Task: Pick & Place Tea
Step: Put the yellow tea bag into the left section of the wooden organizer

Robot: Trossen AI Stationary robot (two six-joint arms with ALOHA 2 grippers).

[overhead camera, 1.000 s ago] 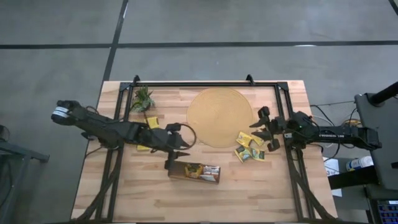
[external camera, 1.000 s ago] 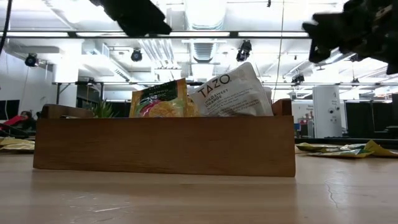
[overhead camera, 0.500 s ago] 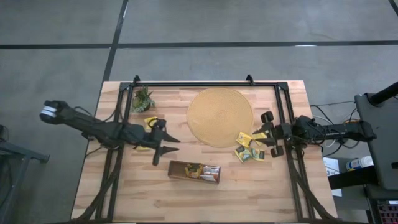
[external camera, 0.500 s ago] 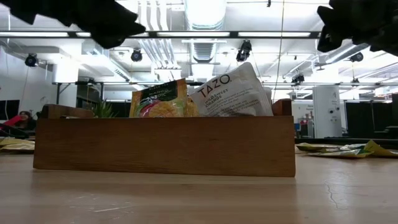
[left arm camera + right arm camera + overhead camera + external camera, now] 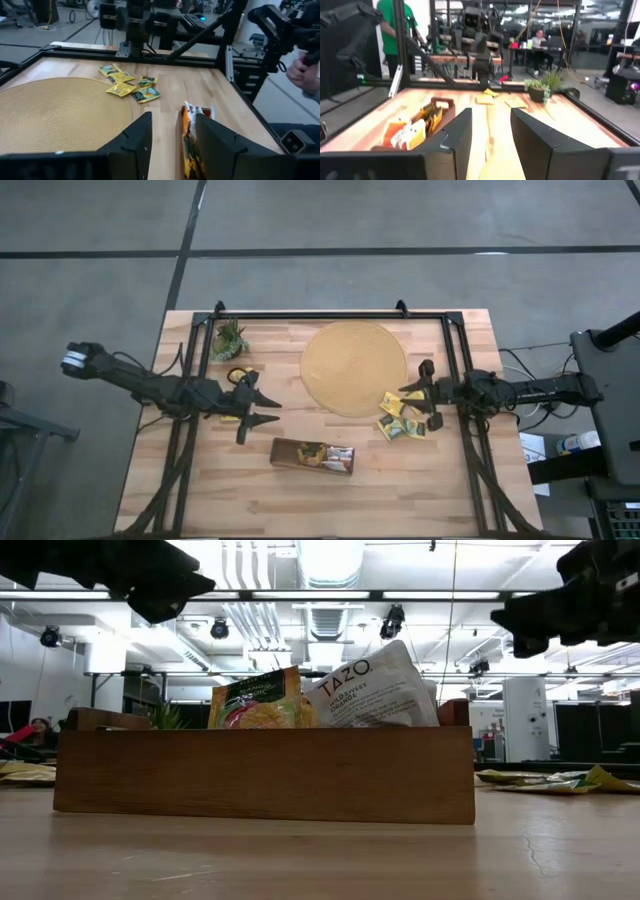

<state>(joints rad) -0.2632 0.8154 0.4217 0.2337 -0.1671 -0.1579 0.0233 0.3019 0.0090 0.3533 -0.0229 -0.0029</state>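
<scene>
The tea sachets lie in three places: a loose cluster [image 5: 402,420] at the right-centre of the high view, just off the lower right edge of the round mat [image 5: 354,367]; two in the tray [image 5: 313,455] low in the middle of that frame, where the low view shows them standing upright above its wall; and a few yellow ones [image 5: 241,377] left of centre, below the small plant [image 5: 230,339]. A second ago the left end effector [image 5: 265,406] hung over the tray's upper left corner; it has since pulled back up and to the left and now sits just beside the left-hand sachets, fingers parted to a moderate gap with nothing between them. That reads as a drop-off finished and a reach for the next sachet beginning. The right end effector [image 5: 412,402] has sunk a little and still hovers over the right cluster, fingers likewise apart and empty in its wrist view, so no sachet is gripped by either arm. Most of the tea looks still to be moved. Both arms stretch high and nearly level over the desk [image 5: 200,480] from opposite sides, wrists pointing toward the centre of the frame.
</scene>
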